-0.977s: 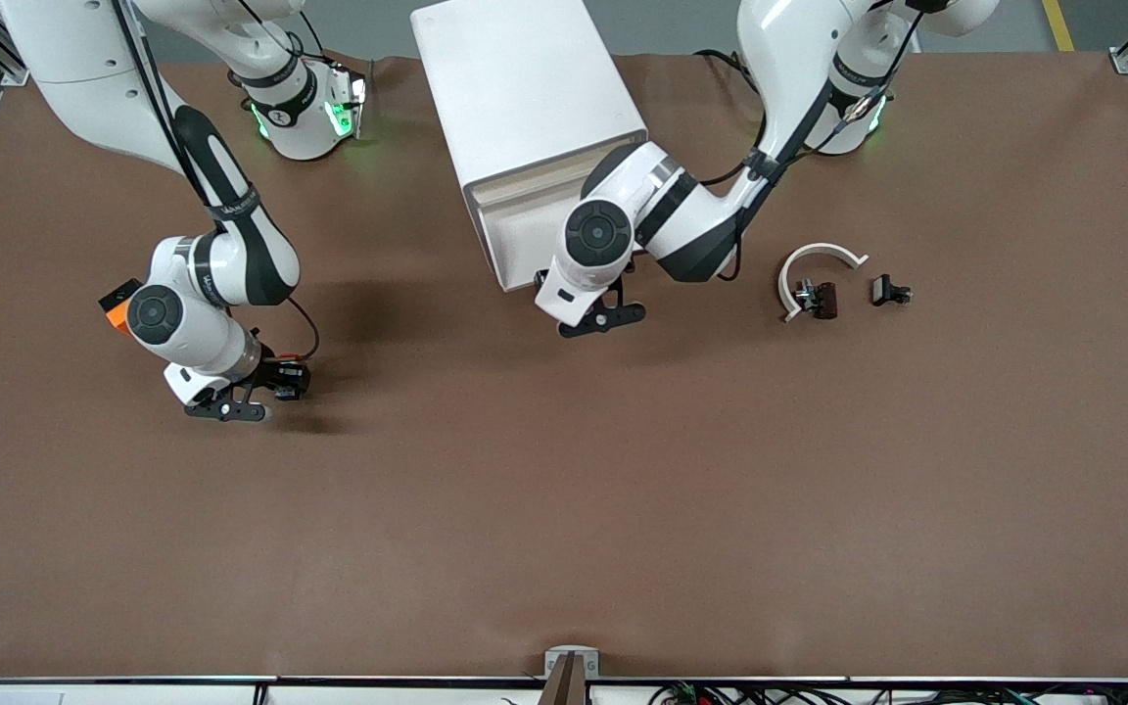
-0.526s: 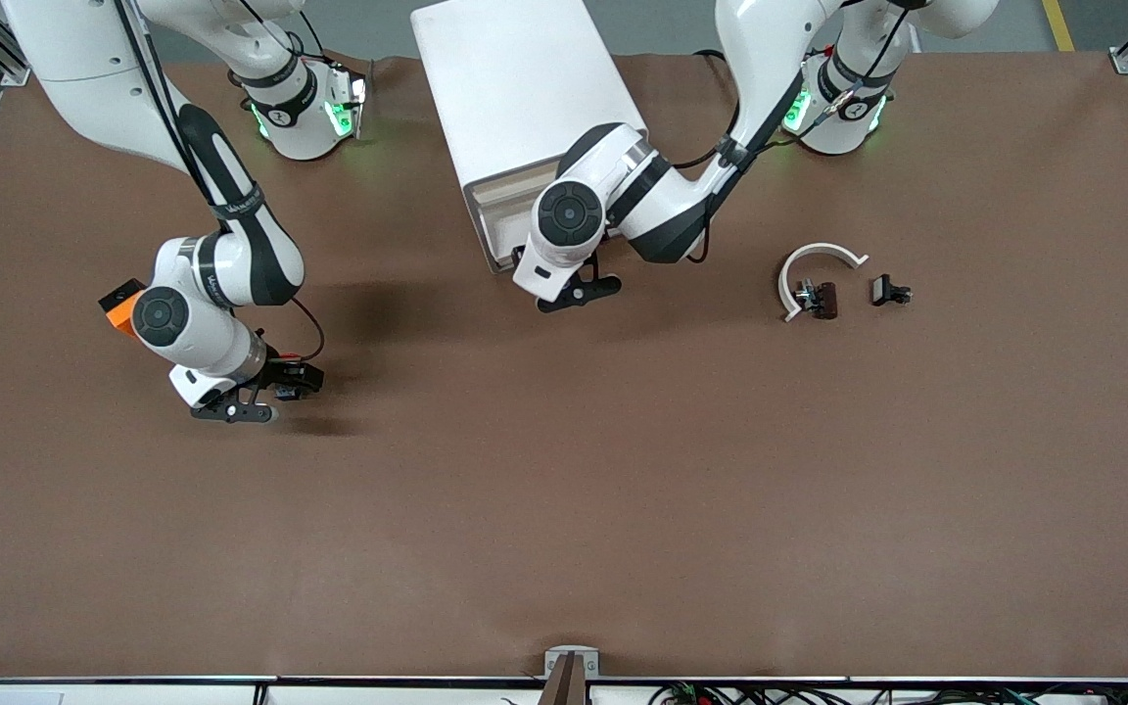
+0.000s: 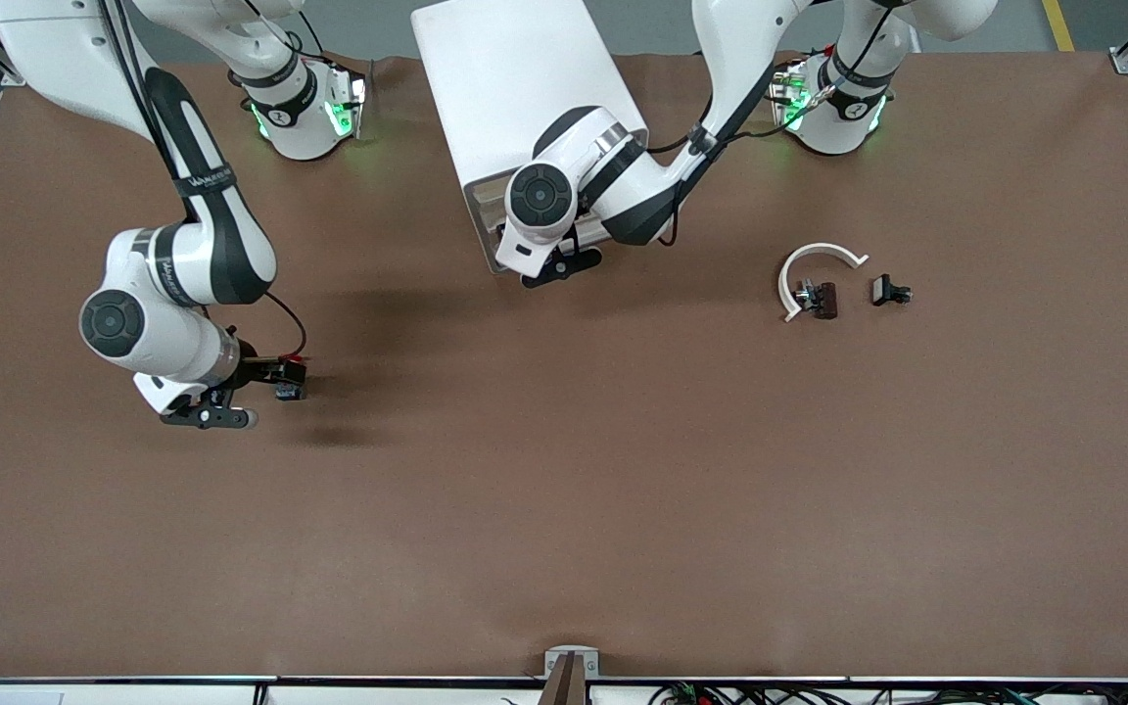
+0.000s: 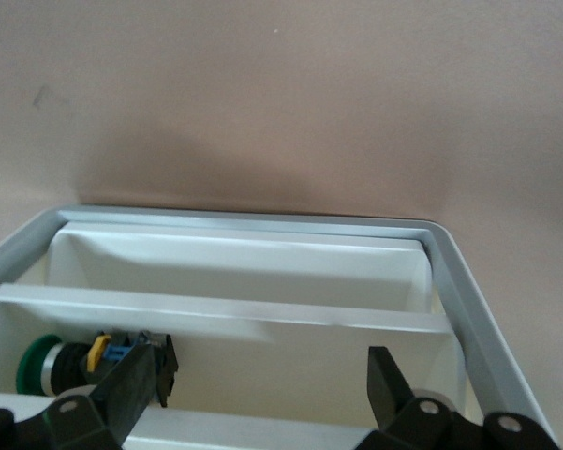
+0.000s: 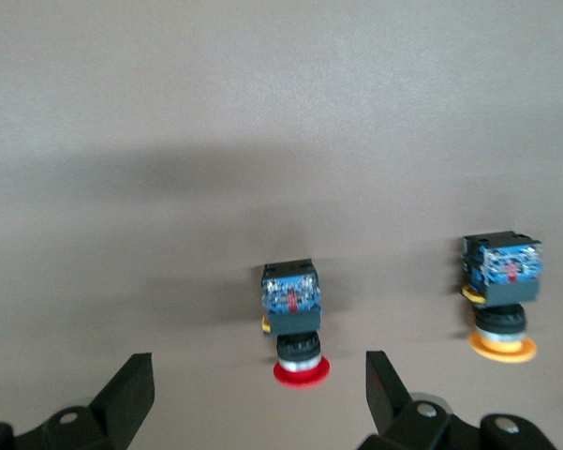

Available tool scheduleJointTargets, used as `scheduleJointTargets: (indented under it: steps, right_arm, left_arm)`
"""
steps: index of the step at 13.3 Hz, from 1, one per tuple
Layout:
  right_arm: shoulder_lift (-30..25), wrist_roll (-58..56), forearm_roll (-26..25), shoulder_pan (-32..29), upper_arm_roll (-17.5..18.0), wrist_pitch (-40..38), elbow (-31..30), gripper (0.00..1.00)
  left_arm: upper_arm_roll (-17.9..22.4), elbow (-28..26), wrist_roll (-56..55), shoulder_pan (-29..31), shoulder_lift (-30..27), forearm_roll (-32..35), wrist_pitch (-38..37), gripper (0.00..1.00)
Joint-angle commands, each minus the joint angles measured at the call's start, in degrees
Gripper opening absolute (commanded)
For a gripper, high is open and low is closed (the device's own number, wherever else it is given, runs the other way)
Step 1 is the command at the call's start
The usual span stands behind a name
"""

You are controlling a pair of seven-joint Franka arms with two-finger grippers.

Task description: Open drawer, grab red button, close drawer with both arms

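Button (image 5: 300, 328) with the red cap lies on the brown desk (image 3: 564, 509) at the right arm's end, cap down toward the wrist camera, its blue-and-black contact block showing. You can see in the right wrist view that it sits free between the two black fingers (image 5: 131, 394), touched by neither. Your right pincer (image 3: 231, 397) stands wide and holds nothing, raised well over the desk above the button. Beside the red one, in that same wrist view, a second button with a yellow-orange cap (image 5: 501, 300) rests on the desk, apart from it.

Your left pincer (image 4: 262, 394) is also wide and empty, poised at the front of the white drawer cabinet (image 3: 525, 88) between the two arm bases. The drawer (image 4: 244, 281) shows open below it, with a green-capped part (image 4: 51, 366) lying inside.

Toward the left arm's end of the desk you have a white curved piece (image 3: 814, 259) with a small dark part (image 3: 819, 297) touching it, and another small black part (image 3: 890, 291) just beside
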Motion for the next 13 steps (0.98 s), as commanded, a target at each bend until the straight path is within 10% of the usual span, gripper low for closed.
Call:
scheduleJointTargets:
  steps: [1,13]
  right_arm:
    - [-3.65,1.05,-1.79,-0.22,-0.08,-8.38,3.04,1.0]
    - [-13.33,-7.2,-3.82,-6.19,0.0,-42.24,21.68,1.0]
  left_arm:
    - [0.18,0.68,-6.59,-0.23,-0.07,-1.02,-0.76,1.0]
    - [4.05,5.95,0.98,18.12,-8.5,22.89,-3.56,1.0]
